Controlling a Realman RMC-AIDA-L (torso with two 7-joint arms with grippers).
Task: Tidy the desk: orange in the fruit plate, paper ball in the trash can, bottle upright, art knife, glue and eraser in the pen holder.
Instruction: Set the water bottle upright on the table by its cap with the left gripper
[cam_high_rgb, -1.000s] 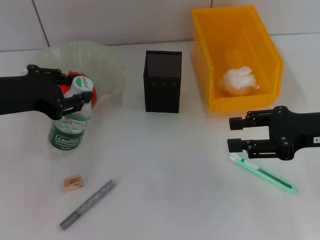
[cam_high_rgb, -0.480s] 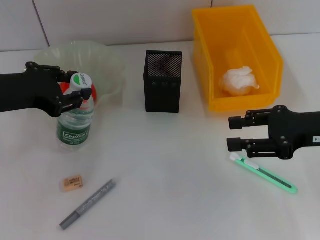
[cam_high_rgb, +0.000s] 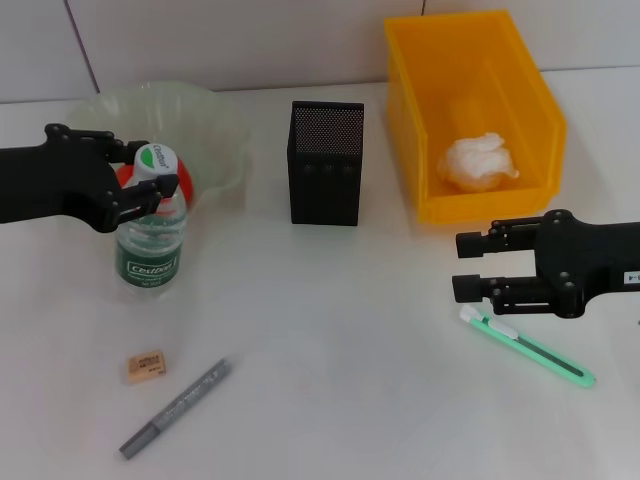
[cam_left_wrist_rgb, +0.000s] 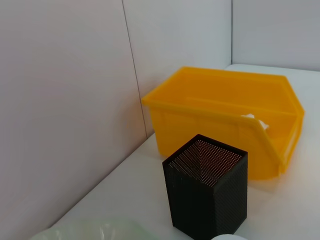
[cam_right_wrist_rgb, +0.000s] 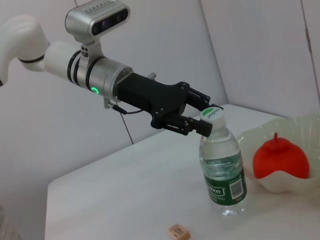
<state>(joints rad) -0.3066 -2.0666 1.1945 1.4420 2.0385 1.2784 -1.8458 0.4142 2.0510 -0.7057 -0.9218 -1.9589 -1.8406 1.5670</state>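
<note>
The yellow bin (cam_high_rgb: 478, 110) at the far right holds the paper ball (cam_high_rgb: 478, 160), and the bowl (cam_high_rgb: 215, 125) at far left holds the orange (cam_right_wrist_rgb: 279, 159). The left gripper (cam_high_rgb: 150, 185) is closed on the neck of the bottle (cam_high_rgb: 150, 240), standing it upright just near the bowl. The right gripper (cam_high_rgb: 470, 268), fingers apart, hovers over the white end of the knife (cam_high_rgb: 525, 345), staying still.

Bottle (cam_high_rgb: 150, 235): clear plastic, green label, white cap, standing upright, neck clamped in left gripper (cam_high_rgb: 150, 188). Art knife (cam_high_rgb: 527, 347): green, flat on desk, just below the open right gripper (cam_high_rgb: 462, 266).
</note>
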